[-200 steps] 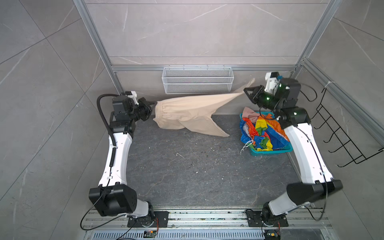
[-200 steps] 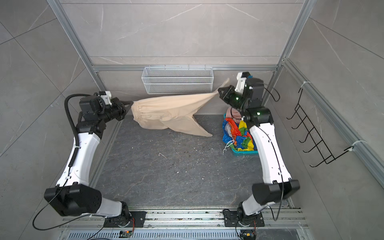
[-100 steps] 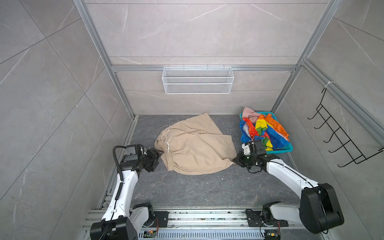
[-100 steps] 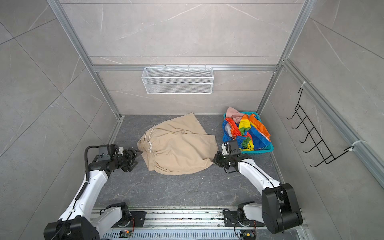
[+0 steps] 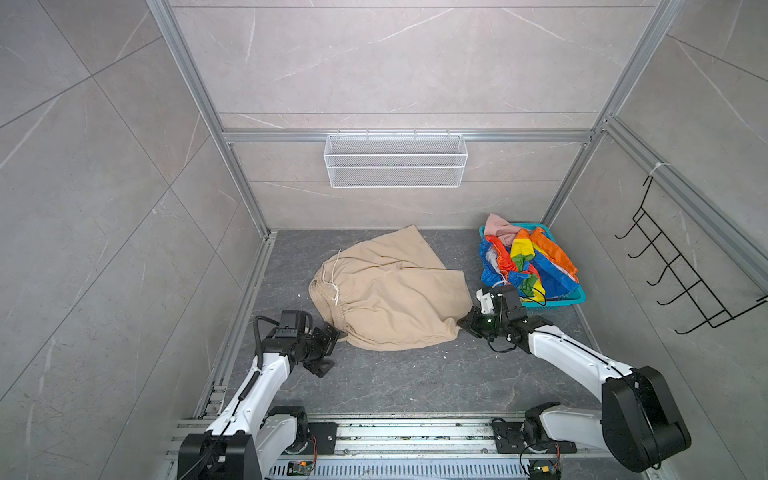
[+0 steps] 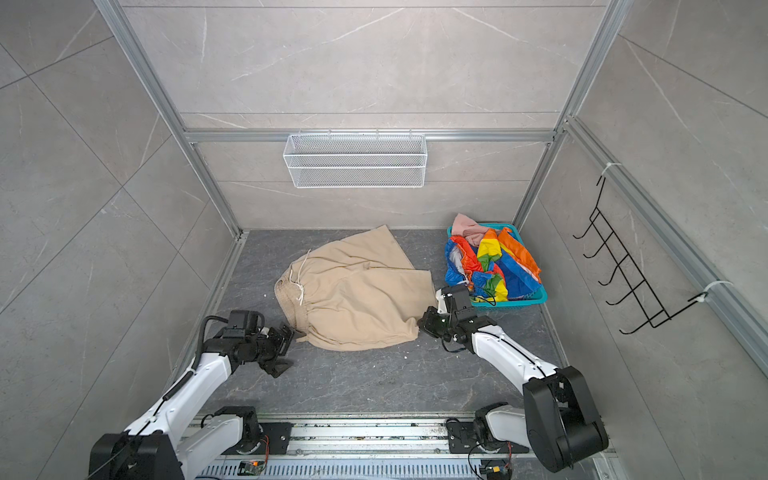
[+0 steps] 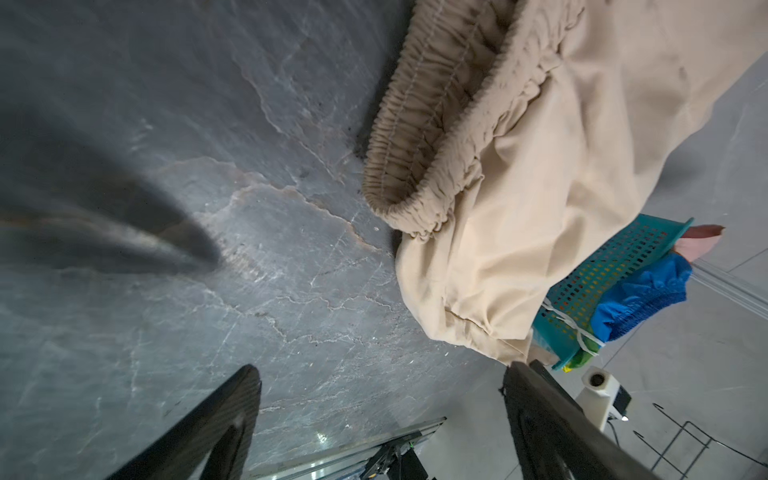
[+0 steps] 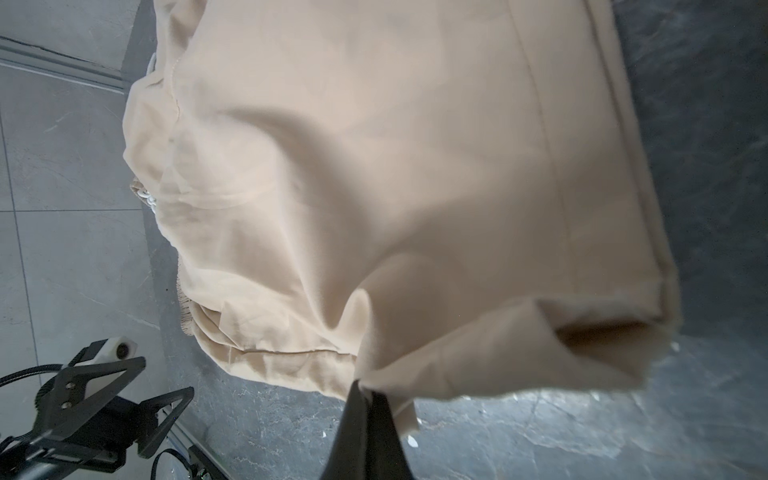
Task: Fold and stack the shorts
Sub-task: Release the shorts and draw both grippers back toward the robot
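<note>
Right gripper [image 5: 462, 322] is pinched fully closed on a hem corner of the beige shorts [image 5: 390, 295], which lie spread on the floor between it and the left gripper [image 5: 329, 350]. Left gripper's jaws are wide apart and hold nothing, with the elastic waistband just ahead of them. Rainbow shorts [image 5: 528, 262] and pink shorts [image 5: 498, 226] are heaped in the teal basket [image 5: 578, 297], just beside the right gripper on its far side from the left.
</note>
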Action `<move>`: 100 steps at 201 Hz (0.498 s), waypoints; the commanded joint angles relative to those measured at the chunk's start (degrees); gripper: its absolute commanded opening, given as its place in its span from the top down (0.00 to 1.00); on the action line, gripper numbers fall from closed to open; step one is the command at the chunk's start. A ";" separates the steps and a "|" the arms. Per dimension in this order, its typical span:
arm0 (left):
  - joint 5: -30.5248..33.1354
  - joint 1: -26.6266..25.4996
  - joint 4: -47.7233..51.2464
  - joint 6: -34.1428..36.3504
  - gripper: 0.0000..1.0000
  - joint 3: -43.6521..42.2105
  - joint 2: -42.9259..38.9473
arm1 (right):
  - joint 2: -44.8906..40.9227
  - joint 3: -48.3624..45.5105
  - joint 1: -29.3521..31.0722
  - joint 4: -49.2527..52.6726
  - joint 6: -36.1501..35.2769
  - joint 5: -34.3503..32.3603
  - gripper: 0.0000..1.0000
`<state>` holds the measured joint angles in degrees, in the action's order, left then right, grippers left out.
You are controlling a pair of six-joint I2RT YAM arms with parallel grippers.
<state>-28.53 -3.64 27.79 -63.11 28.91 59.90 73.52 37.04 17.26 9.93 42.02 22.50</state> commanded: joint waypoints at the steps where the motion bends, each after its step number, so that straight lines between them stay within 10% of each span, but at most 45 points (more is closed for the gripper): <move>1: 1.19 -0.40 -8.65 -2.87 0.11 -0.06 4.69 | -0.18 0.39 0.41 -1.46 0.67 -0.36 1.00; 71: 3.88 -0.58 -17.32 -0.20 0.42 3.38 18.03 | 0.11 -0.89 0.48 -3.50 1.16 -0.09 1.00; 100: 2.97 -0.40 -17.28 3.37 0.76 6.25 23.38 | 0.99 -0.85 0.58 -4.59 1.79 0.53 1.00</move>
<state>-25.52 -4.03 12.47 -63.26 32.36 80.25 73.67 36.95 17.41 6.98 42.87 22.55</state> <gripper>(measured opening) 0.348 0.043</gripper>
